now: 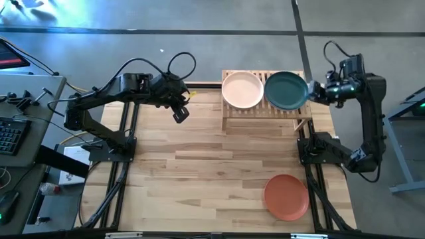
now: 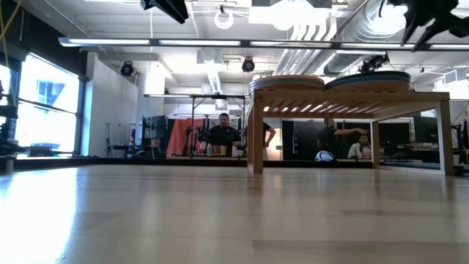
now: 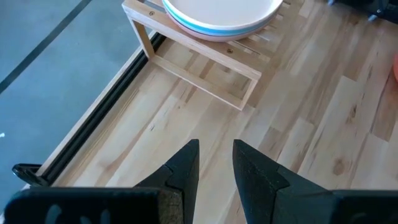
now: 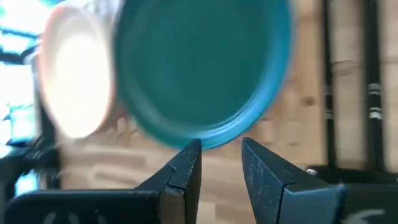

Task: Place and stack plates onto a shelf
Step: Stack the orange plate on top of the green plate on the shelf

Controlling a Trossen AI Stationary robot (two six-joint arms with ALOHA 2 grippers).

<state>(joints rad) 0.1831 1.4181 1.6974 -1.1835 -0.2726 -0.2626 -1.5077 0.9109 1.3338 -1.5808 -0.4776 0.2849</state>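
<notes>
The shelf (image 1: 265, 106) stands at the table's far right. On its left half a pale pink plate (image 1: 242, 89) lies on top of a blue one (image 3: 214, 31). A dark green plate (image 1: 286, 90) lies flat on its right half. A terracotta plate (image 1: 286, 196) lies flat on the table near the right front corner. My right gripper (image 4: 221, 152) is open, raised just off the dark green plate's right rim (image 4: 217, 140), with nothing between its fingers. My left gripper (image 3: 216, 155) hangs open above the table, left of the shelf.
Bare wood table stretches from the shelf to the front edge and to the left. In the low view the shelf's legs (image 2: 256, 139) leave a gap beneath its slatted top. People sit in the room beyond the table. A desk with a keyboard (image 1: 10, 136) stands off the table's left.
</notes>
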